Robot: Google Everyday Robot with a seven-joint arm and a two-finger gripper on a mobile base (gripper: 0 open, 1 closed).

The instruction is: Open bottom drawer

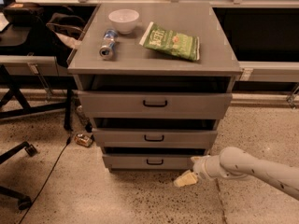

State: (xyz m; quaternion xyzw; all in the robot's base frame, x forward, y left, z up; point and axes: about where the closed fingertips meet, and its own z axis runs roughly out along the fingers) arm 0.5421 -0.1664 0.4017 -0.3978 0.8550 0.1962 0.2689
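Note:
The bottom drawer (126,161) is the lowest and shortest grey front of the cabinet, with a small black bar handle (154,162). It looks shut or nearly so, with a dark gap above it. My gripper (186,178) comes in from the lower right on a white arm (252,168). It hangs low near the floor, just right of and slightly below the drawer's handle, not touching it.
On the cabinet top (140,59) lie a white bowl (124,20), a tipped can (108,45) and a green chip bag (171,41). A small object (83,139) lies on the floor left of the cabinet. A chair base (18,171) and a cable (46,181) are at left.

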